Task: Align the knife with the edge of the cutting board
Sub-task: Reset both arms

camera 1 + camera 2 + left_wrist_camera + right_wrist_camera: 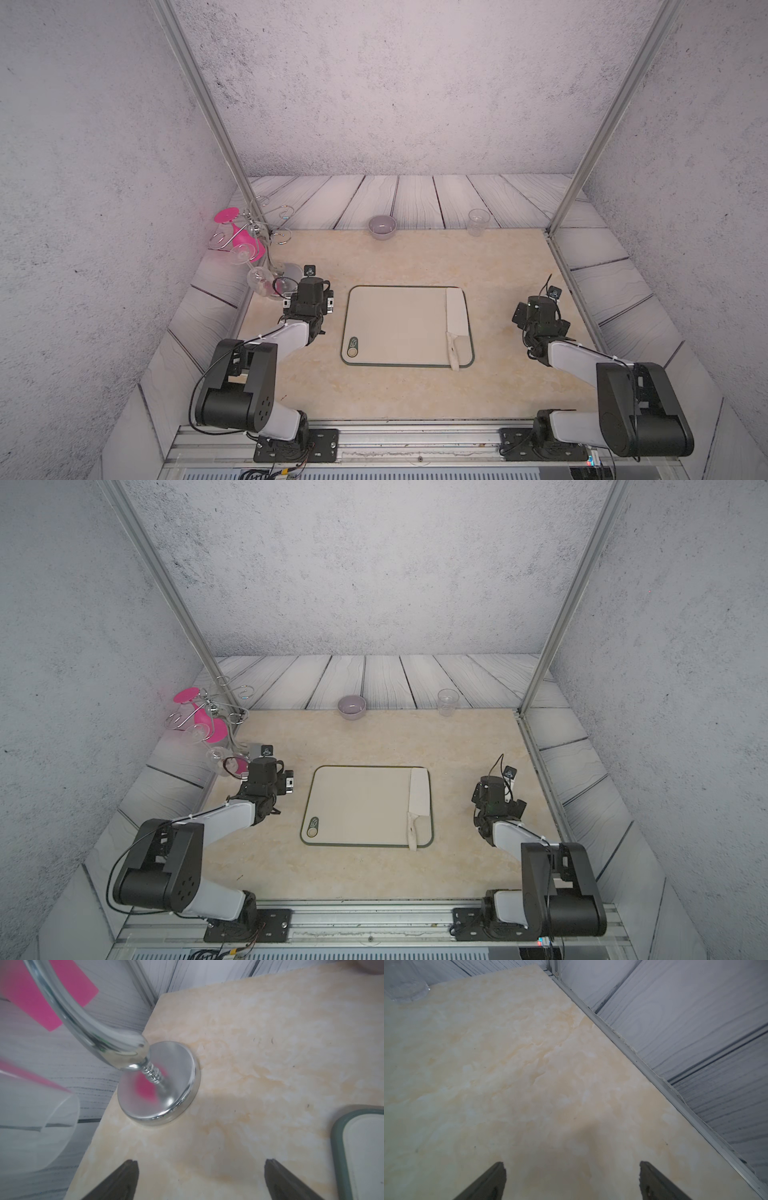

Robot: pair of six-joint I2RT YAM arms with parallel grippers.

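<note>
The beige cutting board (395, 328) (357, 808) with its dark green rim lies flat mid-table in both top views; one corner of it (361, 1147) shows in the left wrist view. The pale knife (456, 316) (419, 798) lies on the board along its right edge, blade toward the back, cream handle (452, 353) reaching the front rim. My left gripper (200, 1165) (309, 291) hovers left of the board, open and empty. My right gripper (572, 1165) (540, 309) hovers right of the board, open over bare table.
A chrome glass rack (266, 232) with a round base (159, 1084) stands at the back left, holding a pink glass (241, 237) and clear glasses, close to my left gripper. A grey bowl (382, 227) and a clear cup (478, 222) sit at the back edge.
</note>
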